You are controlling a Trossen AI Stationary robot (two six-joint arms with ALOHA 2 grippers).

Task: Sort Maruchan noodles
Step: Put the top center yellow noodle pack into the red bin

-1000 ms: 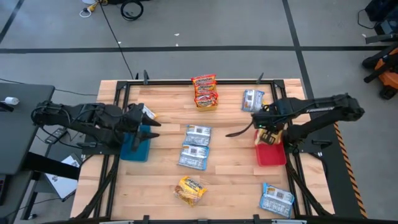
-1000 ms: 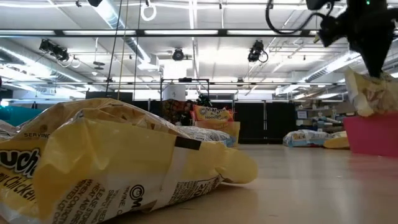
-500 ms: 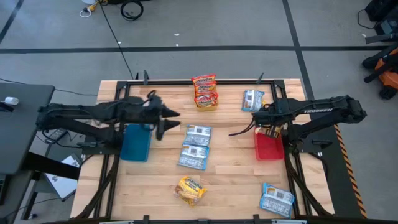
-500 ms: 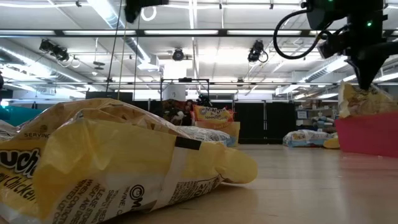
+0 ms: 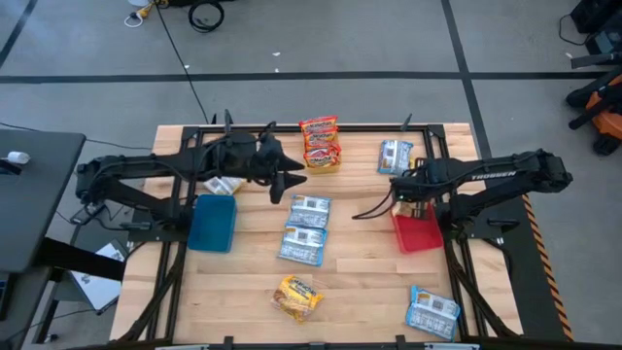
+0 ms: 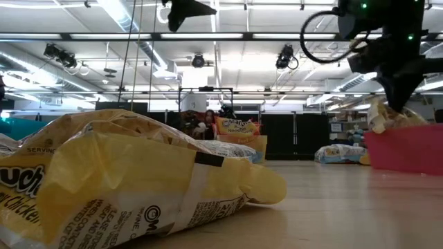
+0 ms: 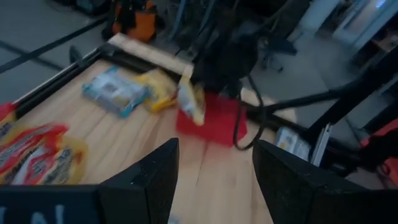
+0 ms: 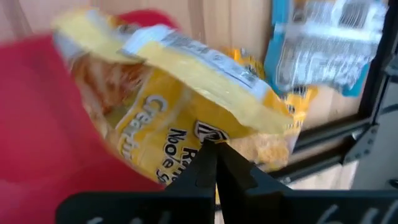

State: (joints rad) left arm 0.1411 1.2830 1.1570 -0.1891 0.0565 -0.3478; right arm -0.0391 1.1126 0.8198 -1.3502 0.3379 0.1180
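- tabletop (image 5: 360,282): wooden, holds blue bin (image 5: 213,222) on the left side, red bin (image 5: 418,231) on the right.
- right pincer (image 5: 406,197): clamped shut on a yellow noodle packet (image 8: 180,118), hanging above the red bin's far edge.
- left pincer (image 5: 293,182): fingers (image 7: 146,180) apart, empty, above the tabletop near the red-and-white packets (image 5: 320,142) at the far edge.
- loose packets: blue-and-white pair (image 5: 305,229) mid-tabletop, one (image 5: 395,156) far right, one (image 5: 431,312) near right corner; yellow one (image 5: 298,297) at near edge.

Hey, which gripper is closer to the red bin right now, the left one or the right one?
Right. The right gripper is just above the red bin, shut on a yellow noodle packet. The left gripper is open, across the table near the red packets.
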